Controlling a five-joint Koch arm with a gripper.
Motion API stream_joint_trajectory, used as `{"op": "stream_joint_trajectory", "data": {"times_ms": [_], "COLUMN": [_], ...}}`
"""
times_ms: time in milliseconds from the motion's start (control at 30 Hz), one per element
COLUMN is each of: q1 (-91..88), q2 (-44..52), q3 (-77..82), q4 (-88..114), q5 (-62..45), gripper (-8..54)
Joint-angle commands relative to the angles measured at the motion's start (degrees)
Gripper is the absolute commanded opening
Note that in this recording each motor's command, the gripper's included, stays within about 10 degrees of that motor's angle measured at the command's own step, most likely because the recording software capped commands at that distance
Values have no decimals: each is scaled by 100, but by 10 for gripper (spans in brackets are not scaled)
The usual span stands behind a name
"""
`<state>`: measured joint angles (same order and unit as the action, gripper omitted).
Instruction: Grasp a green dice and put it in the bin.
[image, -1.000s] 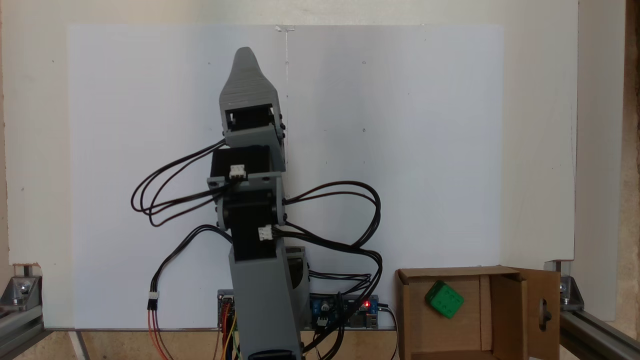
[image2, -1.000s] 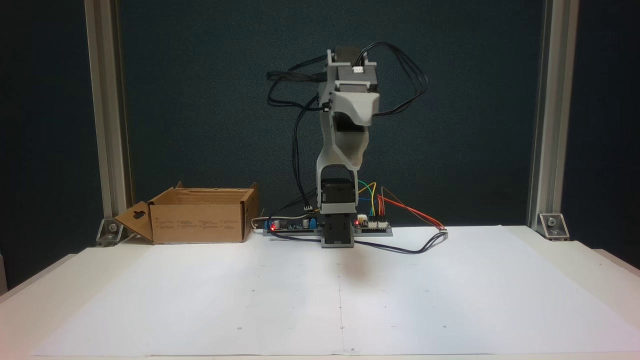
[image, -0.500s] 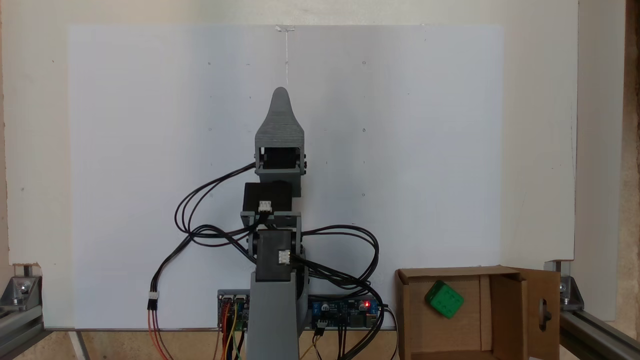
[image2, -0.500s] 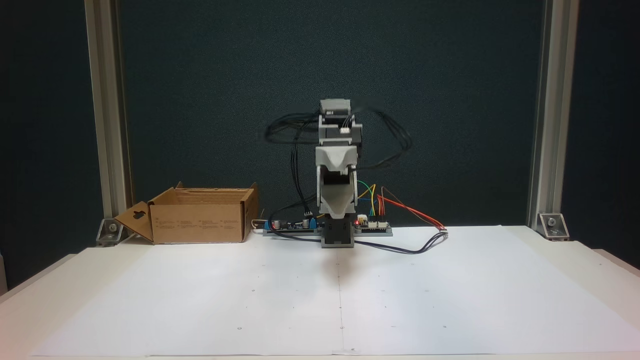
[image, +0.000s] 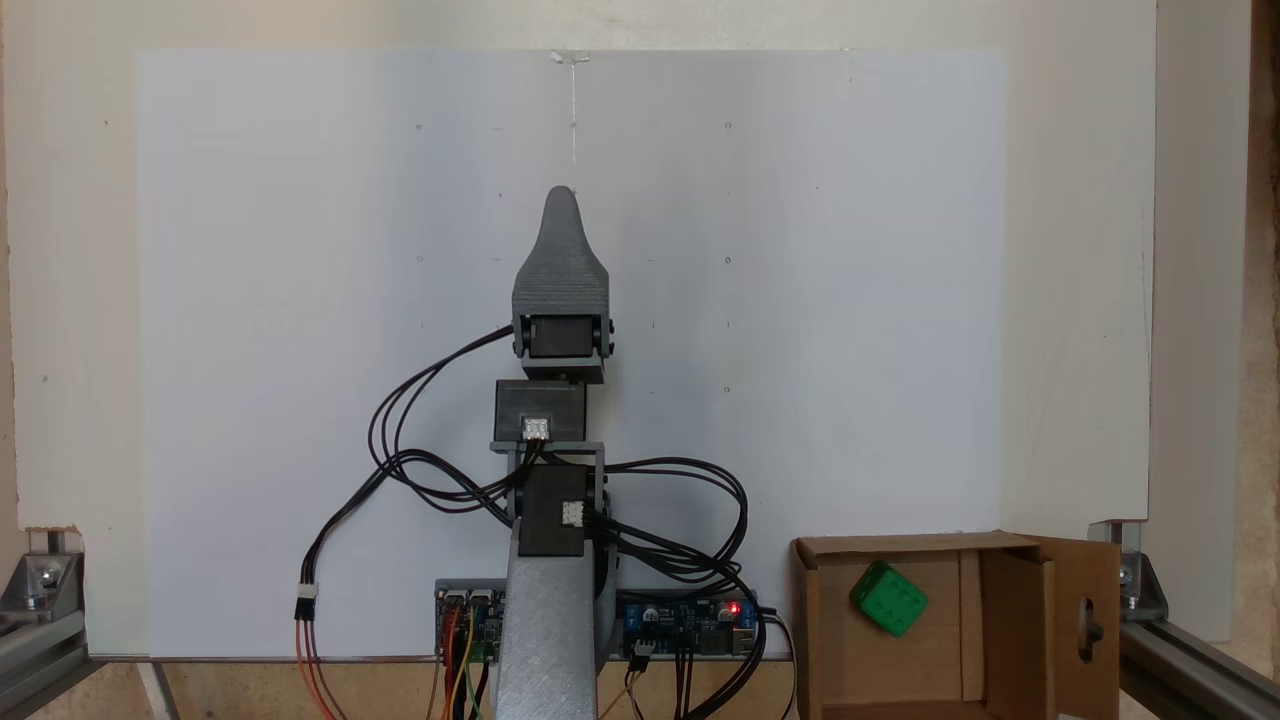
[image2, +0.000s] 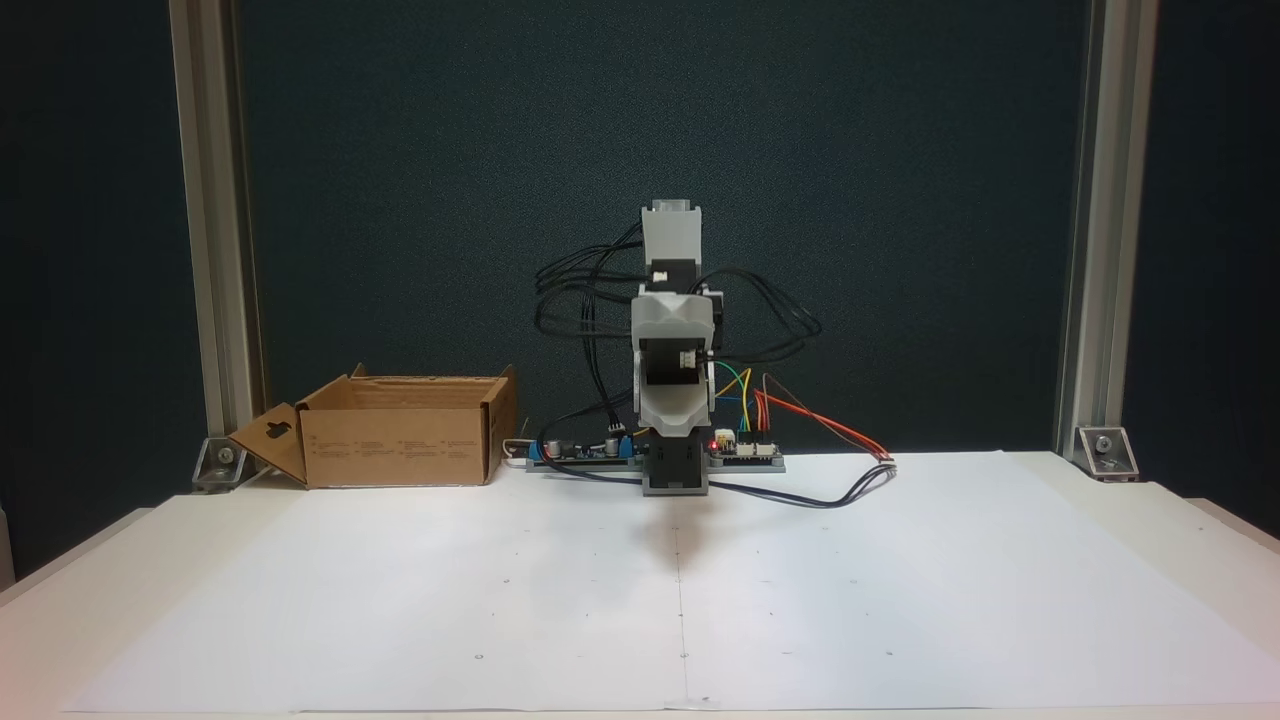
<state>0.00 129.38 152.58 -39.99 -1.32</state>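
The green dice (image: 889, 598) lies inside the bin (image: 1017, 628), on its floor toward the back left corner as the high fixed view shows it, turned at an angle to the walls; its pips are too faint for me to count. In the low fixed view from the front, the bin (image2: 396, 431) hides the dice behind its near wall, and I see just the brown cardboard, some small print I cannot read, and the slotted flap (image2: 268, 442) splayed outward on the left. From above, that slotted flap (image: 1086, 625) stands at the right side, and the box's lower edge is cut off by the frame.

My gripper (image: 560, 200) is well apart from the bin, folded over the white paper (image: 800, 300) in front of my base. From above my jaws lie one over the other, so only one grey tip shows; from the front my gripper (image2: 673, 425) points nearly level toward the camera and I cannot tell how far my jaws stand apart. Nothing is visible between them. Black cables (image: 420, 470) loop around my joints, and the circuit boards (image2: 745, 455) behind my base are partly hidden by me.
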Motion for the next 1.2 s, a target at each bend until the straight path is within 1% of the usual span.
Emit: {"op": "stream_joint_trajectory", "data": {"times_ms": [0,467,900,1167], "q1": [44,580,501,53], "q2": [633,633,633,633], "q3": [9,958,1934,2101], "q4": [-694,-2004,-3340,-3454], "q5": [185,158,167,158], "gripper": [438,434,432,432]}}
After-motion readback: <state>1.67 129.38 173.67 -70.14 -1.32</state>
